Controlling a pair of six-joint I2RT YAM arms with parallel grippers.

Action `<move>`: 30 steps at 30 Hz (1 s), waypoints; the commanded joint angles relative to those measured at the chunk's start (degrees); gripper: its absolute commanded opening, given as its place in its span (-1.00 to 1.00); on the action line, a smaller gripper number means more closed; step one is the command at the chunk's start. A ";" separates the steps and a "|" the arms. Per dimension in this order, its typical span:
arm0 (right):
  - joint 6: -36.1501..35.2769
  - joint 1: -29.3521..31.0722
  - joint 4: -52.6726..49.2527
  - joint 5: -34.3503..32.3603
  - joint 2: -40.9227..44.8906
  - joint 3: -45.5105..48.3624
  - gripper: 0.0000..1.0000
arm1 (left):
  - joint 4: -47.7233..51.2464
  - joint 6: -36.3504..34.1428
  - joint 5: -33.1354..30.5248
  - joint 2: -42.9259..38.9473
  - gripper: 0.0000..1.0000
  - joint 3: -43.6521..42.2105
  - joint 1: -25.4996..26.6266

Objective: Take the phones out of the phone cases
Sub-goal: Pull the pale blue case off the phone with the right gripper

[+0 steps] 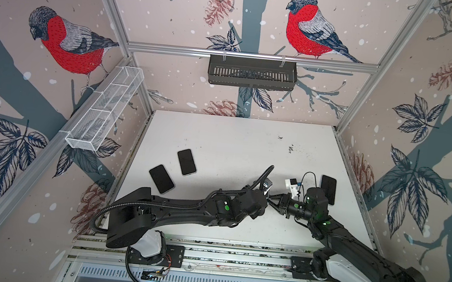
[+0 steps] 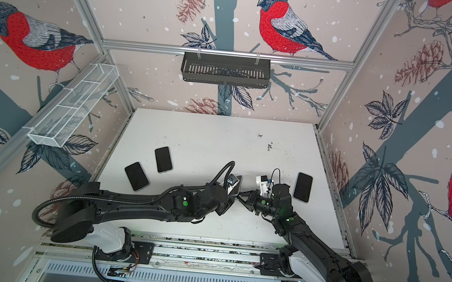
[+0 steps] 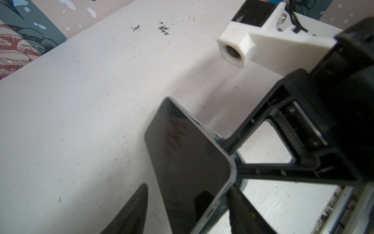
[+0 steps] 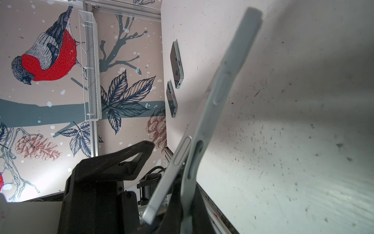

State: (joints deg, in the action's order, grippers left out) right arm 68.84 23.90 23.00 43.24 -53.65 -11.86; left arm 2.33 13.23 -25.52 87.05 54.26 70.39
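Left claw [image 3: 189, 186] is spread round the phone's [image 3: 188, 154] lower end, one finger each side. The screen-side finger [image 3: 133, 208] sits clear of the glass, so no pinch yet by the look of it. Right claw [image 3: 230, 156] is pressed together on the case [image 4: 224, 87] rim, at a corner.

Why that split? My read: right anchors the soft shell, left is there to take the handset & draw it off. The right wrist view backs that up: case bowed back, phone's metal edge peeled out at the near end. Far end looks seated, tho blurred.

All this hangs above the table [image 1: 233, 142], just off centre twd 5 o'clock in both top views, prob. so the shell has room to flex. Three loose phones [image 1: 187, 162] lie flat, two at 9 o'clock, one at 3, well apart from the action.

Next, I'd judge: left closes on the phone, then pulls away from right. Risk: slick glass, thin grip, could slip.
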 commanded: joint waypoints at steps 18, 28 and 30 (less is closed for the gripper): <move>-2.74 0.80 3.02 2.63 1.37 0.98 -0.99 | -3.69 -5.05 5.45 0.34 -0.44 -1.71 -0.04; -3.64 0.71 1.94 2.60 1.83 1.05 -0.99 | -3.82 -5.27 6.74 -0.29 -0.80 -2.45 -0.08; -4.14 0.48 1.23 2.55 1.84 1.05 -0.99 | -3.44 -5.40 5.43 -0.60 -0.90 -2.24 -0.08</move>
State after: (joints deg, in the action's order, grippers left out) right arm 66.83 24.64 22.46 45.01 -52.05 -10.72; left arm 0.49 8.08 -19.75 87.24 51.81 70.28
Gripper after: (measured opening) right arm 0.092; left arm 0.095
